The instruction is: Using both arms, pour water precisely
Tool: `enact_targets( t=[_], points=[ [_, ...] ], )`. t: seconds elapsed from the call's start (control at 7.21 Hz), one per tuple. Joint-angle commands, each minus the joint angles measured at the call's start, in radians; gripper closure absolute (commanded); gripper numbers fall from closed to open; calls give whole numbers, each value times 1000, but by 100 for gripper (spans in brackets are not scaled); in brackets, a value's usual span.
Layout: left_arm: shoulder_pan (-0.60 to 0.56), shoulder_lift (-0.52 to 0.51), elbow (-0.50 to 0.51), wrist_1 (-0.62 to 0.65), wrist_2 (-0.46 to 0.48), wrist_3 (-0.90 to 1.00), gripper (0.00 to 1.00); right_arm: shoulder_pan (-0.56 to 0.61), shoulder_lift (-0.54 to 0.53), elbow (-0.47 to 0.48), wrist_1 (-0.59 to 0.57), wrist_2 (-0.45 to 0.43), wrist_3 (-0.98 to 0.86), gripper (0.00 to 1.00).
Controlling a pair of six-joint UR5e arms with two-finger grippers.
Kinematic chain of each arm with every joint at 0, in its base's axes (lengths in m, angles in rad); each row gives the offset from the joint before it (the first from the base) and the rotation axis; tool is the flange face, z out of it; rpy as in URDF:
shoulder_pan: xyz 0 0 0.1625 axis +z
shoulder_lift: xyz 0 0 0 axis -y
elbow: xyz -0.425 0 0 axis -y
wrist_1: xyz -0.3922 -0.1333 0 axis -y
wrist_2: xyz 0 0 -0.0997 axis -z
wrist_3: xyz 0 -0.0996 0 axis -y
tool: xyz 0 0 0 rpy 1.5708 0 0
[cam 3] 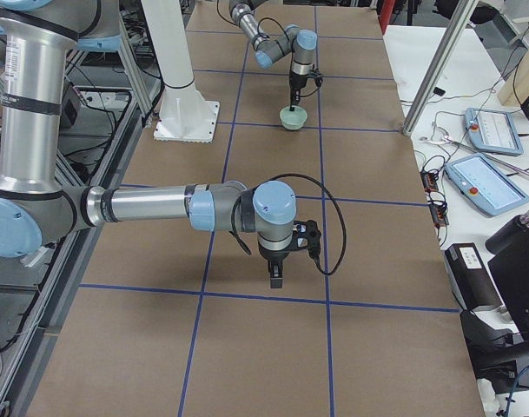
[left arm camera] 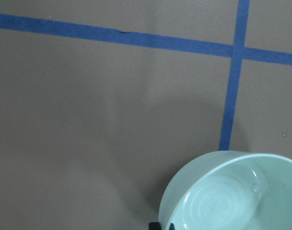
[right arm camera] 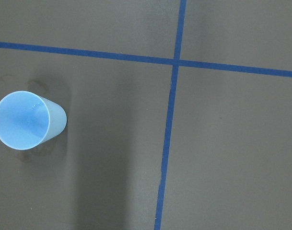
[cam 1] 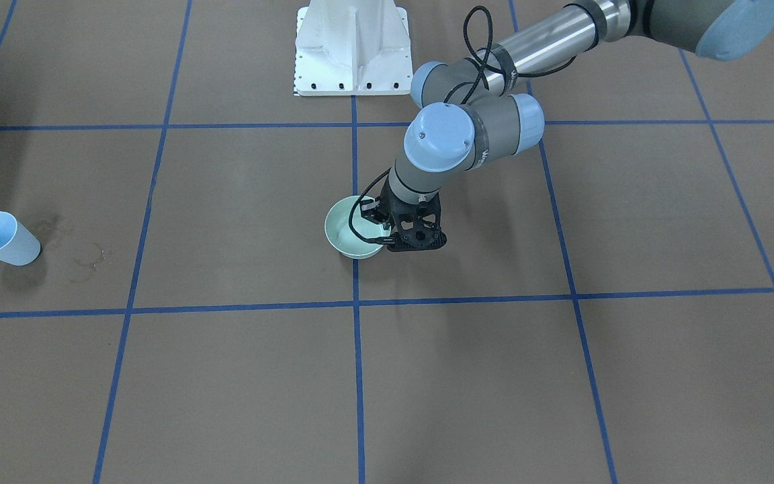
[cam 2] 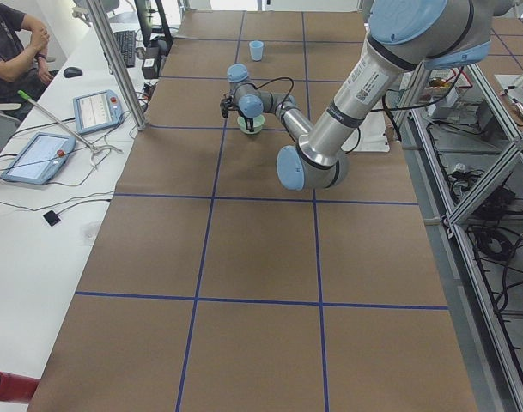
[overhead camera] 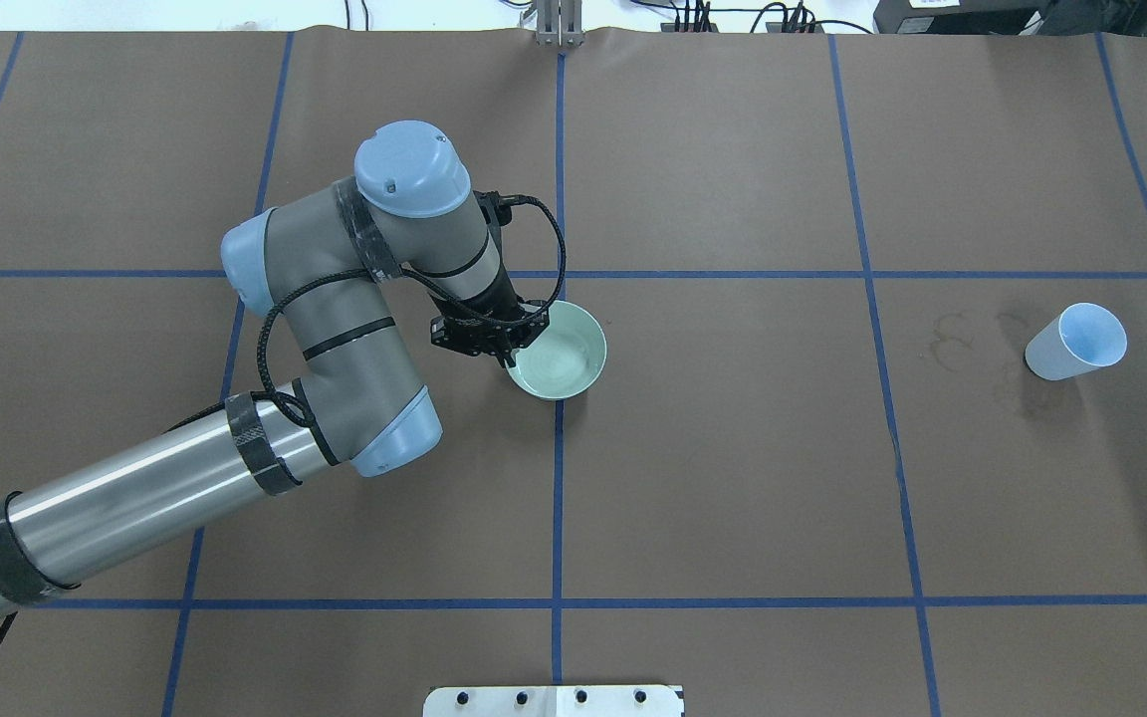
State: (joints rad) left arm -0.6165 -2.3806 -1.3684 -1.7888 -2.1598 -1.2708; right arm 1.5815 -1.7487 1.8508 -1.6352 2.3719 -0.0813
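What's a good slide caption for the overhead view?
Left arm with jaws at the rim of a pale green bowl; a light-blue cup sits apart at far right.

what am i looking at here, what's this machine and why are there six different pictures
The machine is a robot with a left arm and a right arm, each ending in a two-finger gripper. Six cameras catch one moment: one faces the robot, one looks down from behind it, two stand at the ends of the table, and one rides on each wrist. On the brown table stand a pale green bowl and a light-blue cup, far apart. The left gripper seems to pinch the bowl's rim; a faint glint inside may be water. The right gripper hangs over the table; whether it is open I cannot tell. Its wrist camera looks down on the cup.
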Motion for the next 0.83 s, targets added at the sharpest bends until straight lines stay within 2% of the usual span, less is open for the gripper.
enact_targets(
  t=[0.0,0.42,0.56,0.69],
  points=[
    [1,-6,2,0,0,-7,100,0,0,-1,0,0,0,0],
    [1,-22,23,0,0,-6,100,0,0,-1,0,0,0,0],
    [1,-22,26,0,0,-7,96,0,0,-1,0,0,0,0],
    [1,-22,28,0,0,-7,70,-2,0,-1,0,0,0,0]
  ],
)
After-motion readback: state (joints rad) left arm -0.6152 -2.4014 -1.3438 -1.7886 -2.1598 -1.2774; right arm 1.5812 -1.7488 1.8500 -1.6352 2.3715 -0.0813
